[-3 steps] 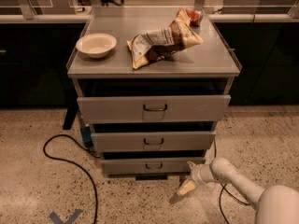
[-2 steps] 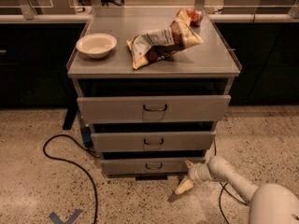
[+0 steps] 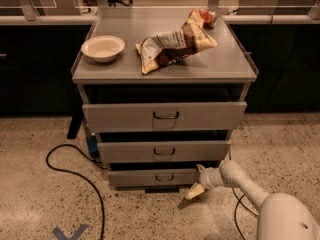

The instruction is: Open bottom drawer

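Observation:
The bottom drawer (image 3: 155, 177) is the narrowest, lowest grey front of the three on the grey cabinet, with a small dark wire handle (image 3: 164, 177) at its centre. It stands slightly pulled out, with a dark gap above it. My gripper (image 3: 197, 181) is low at the drawer front's right end, to the right of the handle, at the tip of my white arm (image 3: 250, 189) that reaches in from the lower right. One finger points up by the drawer's top corner and the other points down toward the floor.
The middle drawer (image 3: 164, 151) and the top drawer (image 3: 165, 116) also stand slightly out. On the cabinet top (image 3: 220, 64) lie a white bowl (image 3: 102, 48) and a chip bag (image 3: 175, 44). A black cable (image 3: 65, 169) loops on the floor at the left.
My gripper and arm have shifted slightly left, closer against the right end of the bottom drawer front. The drawers look unchanged.

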Controlling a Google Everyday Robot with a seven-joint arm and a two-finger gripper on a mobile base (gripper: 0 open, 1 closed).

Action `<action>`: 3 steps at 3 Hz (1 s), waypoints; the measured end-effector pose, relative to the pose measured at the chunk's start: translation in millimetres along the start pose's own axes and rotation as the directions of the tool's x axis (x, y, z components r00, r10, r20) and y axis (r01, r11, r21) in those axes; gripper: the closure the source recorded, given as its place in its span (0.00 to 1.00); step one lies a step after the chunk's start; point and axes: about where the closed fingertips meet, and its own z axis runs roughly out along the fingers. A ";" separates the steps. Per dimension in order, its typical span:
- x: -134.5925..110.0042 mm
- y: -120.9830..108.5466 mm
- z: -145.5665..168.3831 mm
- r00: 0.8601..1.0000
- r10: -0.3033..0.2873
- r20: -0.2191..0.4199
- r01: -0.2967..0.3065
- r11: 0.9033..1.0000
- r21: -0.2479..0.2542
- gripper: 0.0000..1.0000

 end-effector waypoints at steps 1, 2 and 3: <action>1.4 1.6 17.1 1.000 -0.004 -0.006 0.004 1.000 -0.021 0.00; -5.4 -2.3 48.2 1.000 -0.011 -0.004 0.011 0.999 -0.046 0.00; -5.4 -2.3 48.3 1.000 -0.011 -0.004 0.011 0.999 -0.046 0.00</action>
